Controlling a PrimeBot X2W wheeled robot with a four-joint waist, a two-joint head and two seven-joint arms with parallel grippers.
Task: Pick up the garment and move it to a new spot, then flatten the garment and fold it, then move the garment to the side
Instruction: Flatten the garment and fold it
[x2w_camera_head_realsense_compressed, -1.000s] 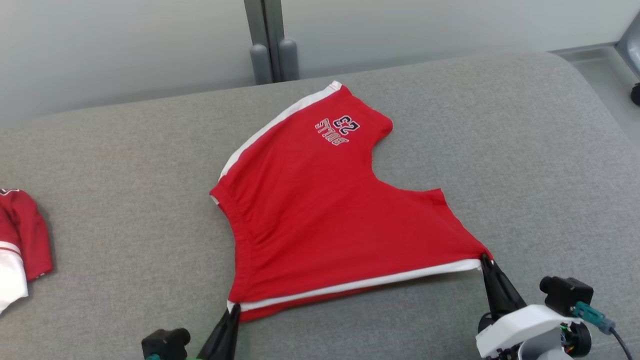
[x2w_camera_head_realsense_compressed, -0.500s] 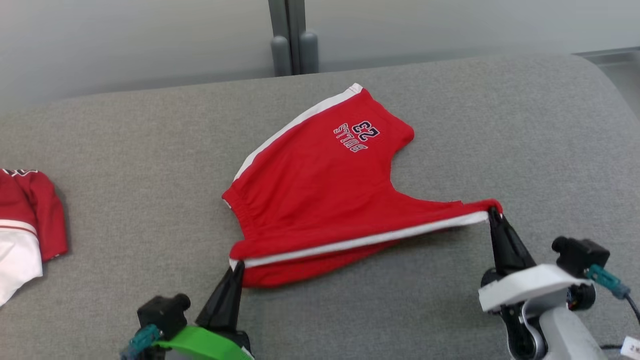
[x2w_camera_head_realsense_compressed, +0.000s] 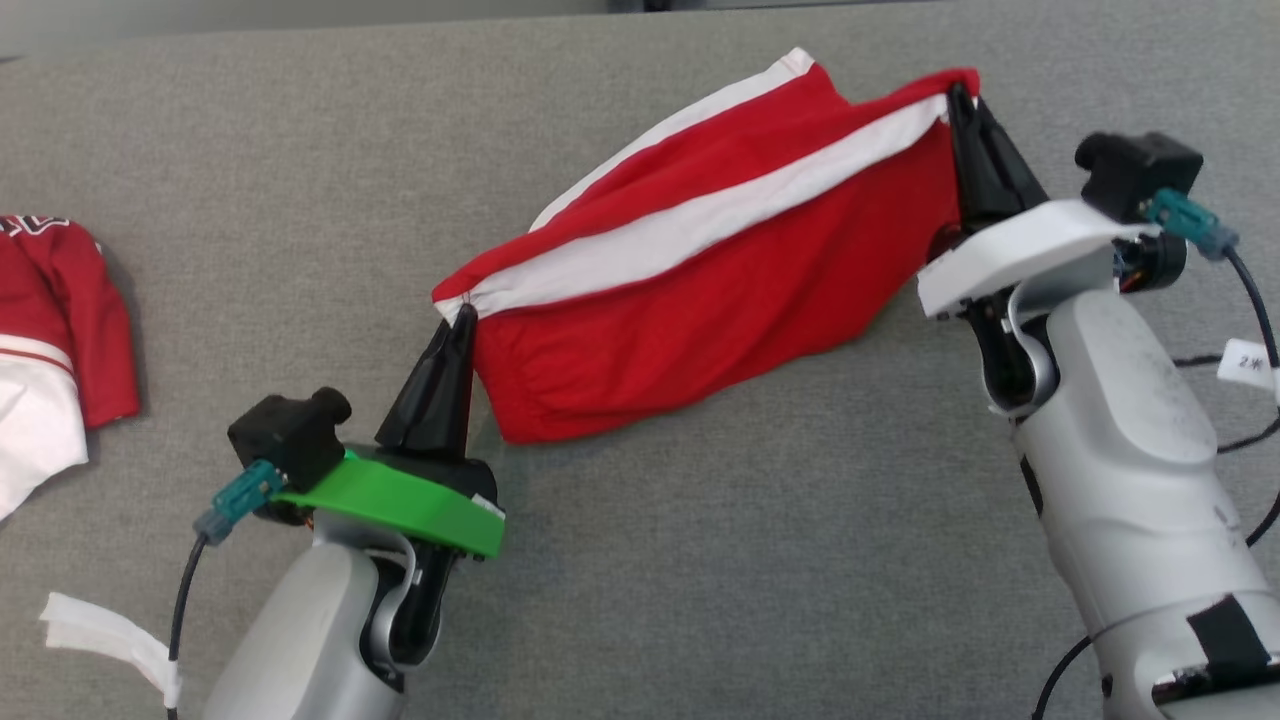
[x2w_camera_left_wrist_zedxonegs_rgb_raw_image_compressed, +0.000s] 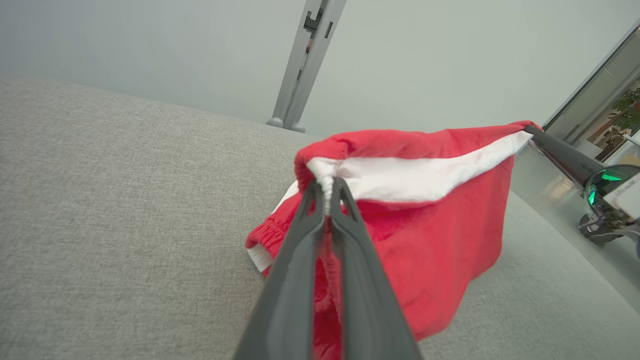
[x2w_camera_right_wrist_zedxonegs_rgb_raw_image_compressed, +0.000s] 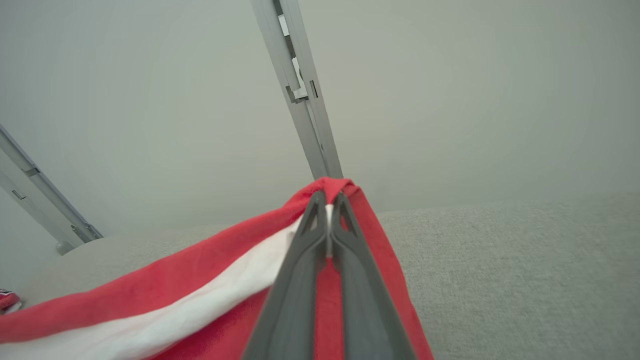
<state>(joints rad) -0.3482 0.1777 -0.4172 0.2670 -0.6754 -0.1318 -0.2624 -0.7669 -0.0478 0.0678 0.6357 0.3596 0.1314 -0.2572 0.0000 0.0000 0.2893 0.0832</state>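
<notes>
Shorts (x2w_camera_head_realsense_compressed: 700, 290) hang by their white-striped edge between both pinching claws.

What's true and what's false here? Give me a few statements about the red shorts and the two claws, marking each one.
The left claw is shut on the red shorts. True.
The right claw is open, clear of the shorts. False: it is shut on the shorts' other corner.
The shorts lie flat on the grey surface. False: their held edge is lifted between the claws.
A second red and white garment lies at the head view's left edge. True.
</notes>
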